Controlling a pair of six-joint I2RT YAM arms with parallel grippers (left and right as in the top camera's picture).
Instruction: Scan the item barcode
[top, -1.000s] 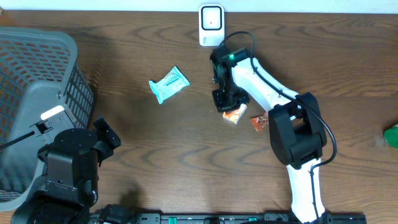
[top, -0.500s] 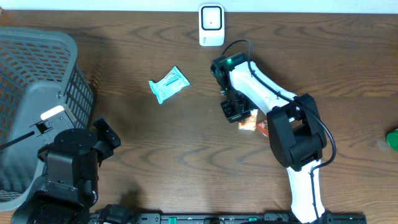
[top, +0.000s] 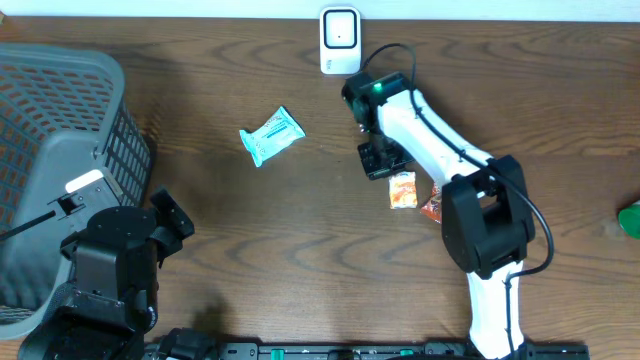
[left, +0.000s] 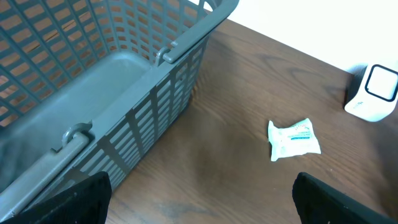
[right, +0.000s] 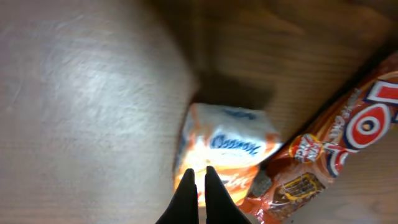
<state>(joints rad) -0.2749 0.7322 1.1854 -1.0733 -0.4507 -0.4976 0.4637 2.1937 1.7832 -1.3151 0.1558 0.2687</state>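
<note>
An orange-and-white snack packet (top: 402, 190) lies flat on the wooden table, touching a red-orange packet (top: 432, 206) on its right. My right gripper (top: 383, 166) hangs just up and left of it, shut. In the right wrist view the closed fingertips (right: 199, 177) overlap the near edge of the orange-and-white packet (right: 230, 143), with nothing visibly pinched between them; the red-orange packet (right: 339, 146) lies beside it. A teal packet (top: 271, 135) lies further left. The white scanner (top: 340, 40) stands at the table's back edge. My left gripper (left: 202, 208) is open and empty at the front left.
A grey plastic basket (top: 60, 110) fills the left side of the table, its wall (left: 155, 106) close to my left gripper. A green object (top: 630, 218) shows at the right edge. The left wrist view also takes in the teal packet (left: 293, 139) and the scanner (left: 375, 93).
My right gripper shifted a little to the right and rose slightly. The orange-and-white packet slid right, and the red-orange packet shifted right with it. The left arm stayed still.
</note>
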